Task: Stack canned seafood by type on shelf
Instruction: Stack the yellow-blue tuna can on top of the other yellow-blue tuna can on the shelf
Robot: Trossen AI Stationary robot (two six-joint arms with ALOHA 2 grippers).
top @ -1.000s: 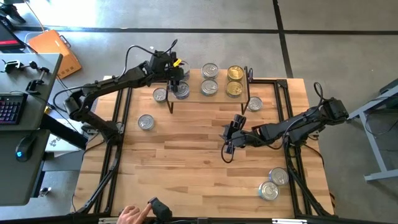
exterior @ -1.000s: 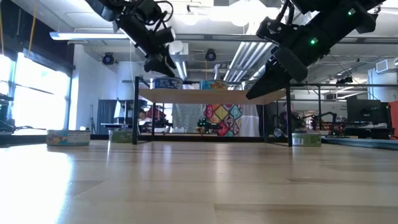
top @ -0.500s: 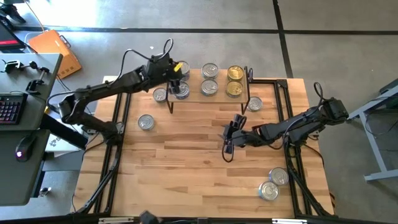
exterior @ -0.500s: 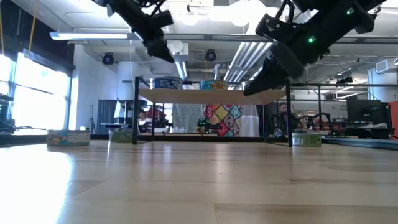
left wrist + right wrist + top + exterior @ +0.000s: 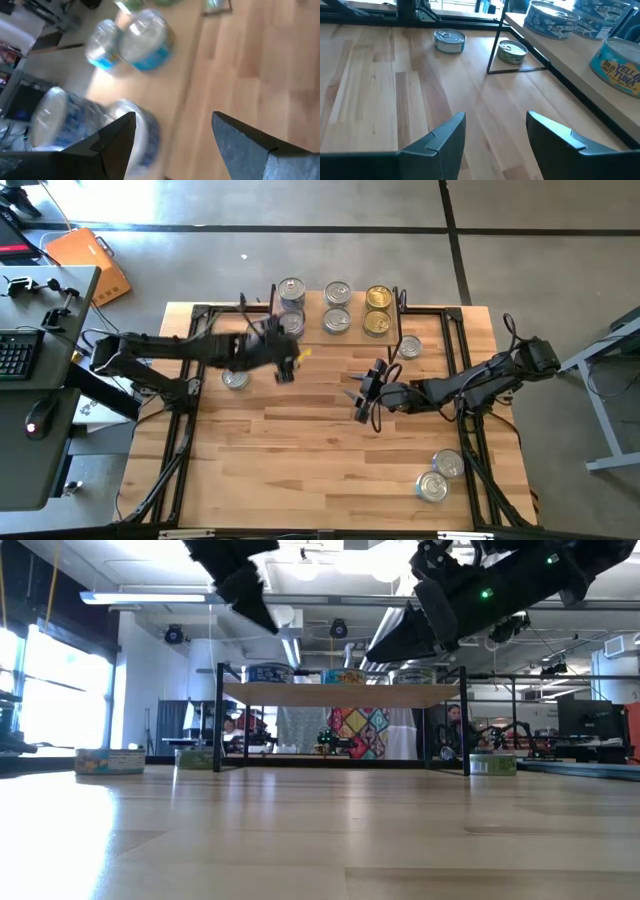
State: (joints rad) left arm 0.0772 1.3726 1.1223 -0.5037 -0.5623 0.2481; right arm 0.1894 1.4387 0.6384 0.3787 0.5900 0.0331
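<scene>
From the high view I see the shelf [image 5: 335,330] at the far side of the table, with silver tins and two gold tins [image 5: 377,298] on its board. My left gripper [image 5: 283,364] hangs just in front of the shelf's left end, jaws spread and empty. The loose tin [image 5: 235,378] lies left of the shelf, close to that gripper. My right gripper [image 5: 362,392] sits in front of the shelf's right half, also parted and holding nothing. Two more tins [image 5: 438,475] lie well apart from the shelf, near the table's front right corner, and one tin [image 5: 409,347] sits by the shelf's right leg.

In the low view both arms hang above the shelf board [image 5: 335,692]. My worry is a descending wrist clipping the board's edge or a thin leg [image 5: 219,720] and shaking the stacks.

The left wrist view is smeared; I make out open fingers [image 5: 116,137] over blue-labelled tins [image 5: 145,42]. Reaching while blurred, I could nudge one aside.

The right wrist view shows open fingers [image 5: 445,140], two tins on the table [image 5: 449,41] beyond the shelf leg [image 5: 495,45], and labelled tins on the board [image 5: 620,62]. That leg bars a straight reach.
</scene>
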